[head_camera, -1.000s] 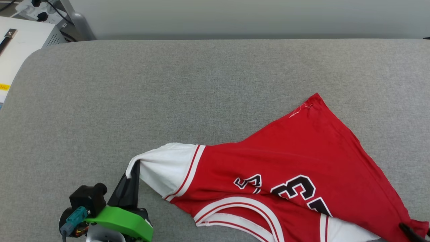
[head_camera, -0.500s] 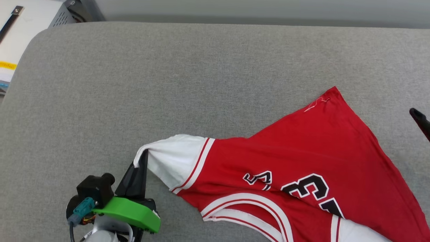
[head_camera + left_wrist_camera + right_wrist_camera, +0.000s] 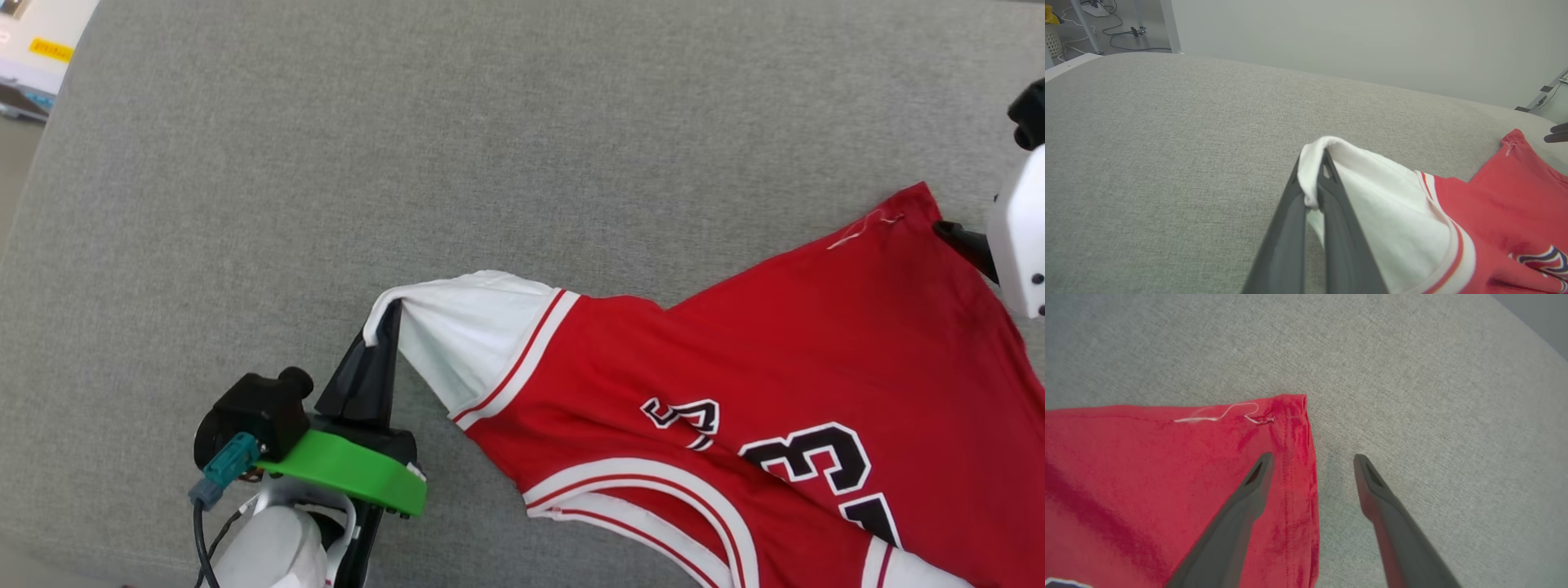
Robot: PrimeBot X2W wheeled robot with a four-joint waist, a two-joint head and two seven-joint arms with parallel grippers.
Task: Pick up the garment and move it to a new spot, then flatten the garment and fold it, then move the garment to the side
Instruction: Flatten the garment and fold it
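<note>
Garment (image 3: 775,343): red jersey, lies on the grey upholstered surface (image 3: 326,163), in the near right part of the head view, running off the bottom right of frame. Lettered side up, numbers (image 3: 808,457) and striped collar trim (image 3: 653,490) visible. Body is creased and skewed, not flat.

Left gripper (image 3: 1314,171): fingers clenched on the cuff edge of the white sleeve (image 3: 465,335). The cuff is pinched between the tips and raised off the surface, so the sleeve tents up toward the gripper. Likely reason: anchor one end so the shirt can be drawn out against it.

Right gripper (image 3: 1313,457): fingers spread wide, holding nothing. It sits at the far hem corner (image 3: 1290,406), just beside a loose white thread (image 3: 1216,414). One finger is over the red cloth, the other over bare grey surface, so the side edge of the hem runs between them. The tips do not touch the cloth yet. Looks lined up so that closing would catch that edge.

Judged step: flattening, second grasp point not yet taken. Risk: tips close above the cloth and miss, or take only one layer.
</note>
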